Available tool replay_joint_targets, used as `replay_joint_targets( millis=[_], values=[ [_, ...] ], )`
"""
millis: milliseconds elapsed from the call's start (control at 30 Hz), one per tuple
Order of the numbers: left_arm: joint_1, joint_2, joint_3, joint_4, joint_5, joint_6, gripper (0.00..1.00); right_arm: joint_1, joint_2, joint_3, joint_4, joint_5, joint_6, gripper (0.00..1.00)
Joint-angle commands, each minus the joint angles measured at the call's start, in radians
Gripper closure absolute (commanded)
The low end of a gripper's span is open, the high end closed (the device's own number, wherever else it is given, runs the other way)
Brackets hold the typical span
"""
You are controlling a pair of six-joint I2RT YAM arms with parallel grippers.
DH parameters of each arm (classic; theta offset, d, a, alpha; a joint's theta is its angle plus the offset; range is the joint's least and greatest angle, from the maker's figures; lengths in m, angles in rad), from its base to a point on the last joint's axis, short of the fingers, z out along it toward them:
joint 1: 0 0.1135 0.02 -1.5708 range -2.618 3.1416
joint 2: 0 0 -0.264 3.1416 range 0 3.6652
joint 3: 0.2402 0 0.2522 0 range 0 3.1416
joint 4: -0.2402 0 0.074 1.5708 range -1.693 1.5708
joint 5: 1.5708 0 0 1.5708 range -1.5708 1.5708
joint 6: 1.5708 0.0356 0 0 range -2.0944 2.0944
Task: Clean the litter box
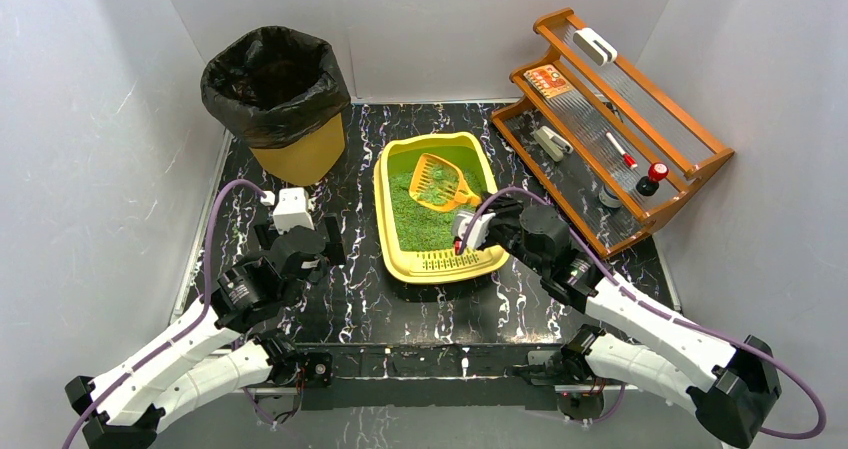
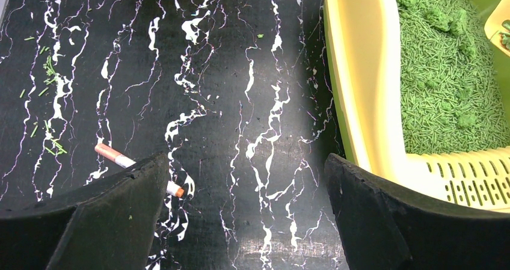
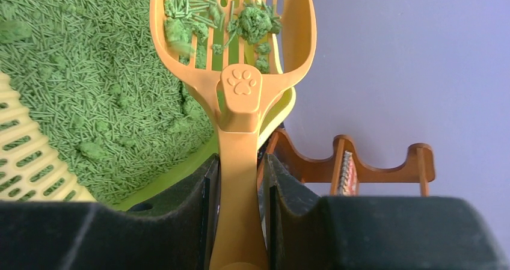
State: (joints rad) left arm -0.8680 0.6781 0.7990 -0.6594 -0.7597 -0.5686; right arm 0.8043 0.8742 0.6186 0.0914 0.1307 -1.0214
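The yellow litter box (image 1: 400,269) lies mid-table with green litter (image 1: 420,219) in it and a slotted grate (image 1: 450,260) at its near end. My right gripper (image 1: 468,219) is shut on the handle of the orange slotted scoop (image 1: 440,181), which is held above the litter. In the right wrist view the scoop (image 3: 240,83) carries several green clumps (image 3: 255,20) in its bowl, and my right gripper (image 3: 240,180) clamps its handle. My left gripper (image 1: 330,239) stands open over the bare table left of the box; the left wrist view shows my left gripper (image 2: 246,180) empty, with the litter box (image 2: 355,89) at its right.
A yellow bin with a black bag (image 1: 280,99) stands at the back left. A wooden rack (image 1: 610,119) with small items stands at the back right. A small orange-and-white stick (image 2: 114,156) and scattered green pellets (image 2: 48,77) lie on the black marbled table (image 2: 228,101).
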Motion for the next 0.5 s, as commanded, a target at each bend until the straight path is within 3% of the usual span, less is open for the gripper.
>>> replay_joint_targets(
  millis=[0,200,467],
  values=[
    [-0.005,-0.001,0.015,0.002,-0.028,0.003,0.02,-0.002,-0.020,-0.002,0.114,0.000,0.139,1.00],
    [-0.005,0.004,0.016,0.002,-0.029,0.004,0.02,-0.002,-0.040,-0.013,0.142,0.065,0.546,1.00],
    [-0.005,0.015,0.016,0.001,-0.029,0.004,0.02,-0.002,-0.051,-0.006,0.011,0.058,1.133,1.00]
  ],
)
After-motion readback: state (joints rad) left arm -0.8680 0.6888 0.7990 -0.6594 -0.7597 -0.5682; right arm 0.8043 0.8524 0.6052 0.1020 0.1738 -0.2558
